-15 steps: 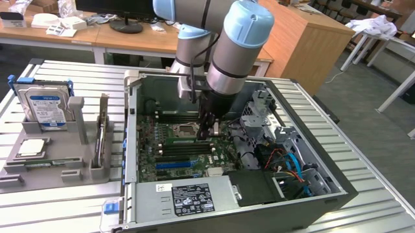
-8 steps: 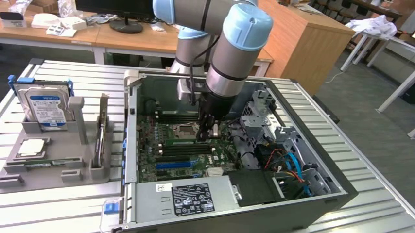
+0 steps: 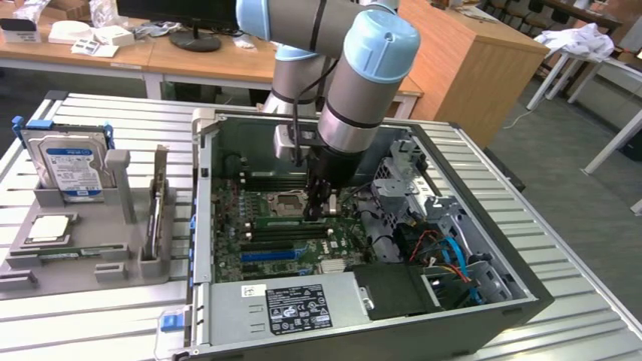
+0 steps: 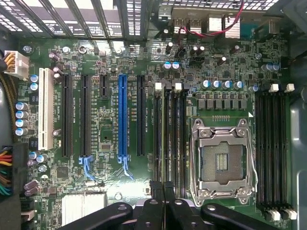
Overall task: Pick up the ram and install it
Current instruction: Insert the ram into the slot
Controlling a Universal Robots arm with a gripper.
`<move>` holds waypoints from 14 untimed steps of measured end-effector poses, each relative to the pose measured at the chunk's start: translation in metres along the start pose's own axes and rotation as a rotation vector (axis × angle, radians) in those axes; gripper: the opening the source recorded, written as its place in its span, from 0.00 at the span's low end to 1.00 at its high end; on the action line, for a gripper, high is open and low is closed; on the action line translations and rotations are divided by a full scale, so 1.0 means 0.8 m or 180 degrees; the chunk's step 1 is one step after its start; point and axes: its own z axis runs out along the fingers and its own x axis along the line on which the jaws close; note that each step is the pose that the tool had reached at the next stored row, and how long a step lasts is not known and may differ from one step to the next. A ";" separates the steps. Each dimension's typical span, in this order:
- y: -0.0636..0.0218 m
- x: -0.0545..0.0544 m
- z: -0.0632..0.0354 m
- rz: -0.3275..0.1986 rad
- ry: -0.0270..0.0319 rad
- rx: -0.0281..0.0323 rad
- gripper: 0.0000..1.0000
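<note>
Found the robot arm (image 3: 351, 83) bent down into the open computer case (image 3: 501, 308), laid on its side on a slatted metal table (image 3: 572, 256). Saw the gripper (image 3: 319, 213) low over the green motherboard (image 3: 236, 226), just beside the CPU socket (image 3: 290, 201) on the exterior view's right. Noted the fingers (image 4: 157, 191) pressed together, with no gap between the tips. Located the ram (image 3: 284, 222) standing on edge in a memory slot right next to the socket, between the socket and the long blue slot (image 3: 269, 255), running toward the exterior view's left from under the gripper. Placed the fingertips at the ram's end nearest the exterior view's right, touching or nearly touching its upper edge; could not tell whether pinching that edge or merely resting on it. Made out, from the wrist view, the socket's metal frame around a patch of contacts, dark memory slots on either side of it, and white latches (image 4: 158, 86) at the slots' far ends. Spotted, well apart from the gripper at the exterior view's left, a grey tray (image 3: 110, 263) holding a silver hard drive (image 3: 72, 167) with a blue label, upright, and a square silver chip (image 3: 45, 229) lying flat. Noticed a power supply (image 3: 291, 307) with a black label in the case's near corner.
</note>
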 end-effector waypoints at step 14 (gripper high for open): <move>0.000 0.000 0.006 0.0000 -0.0001 0.0000 0.11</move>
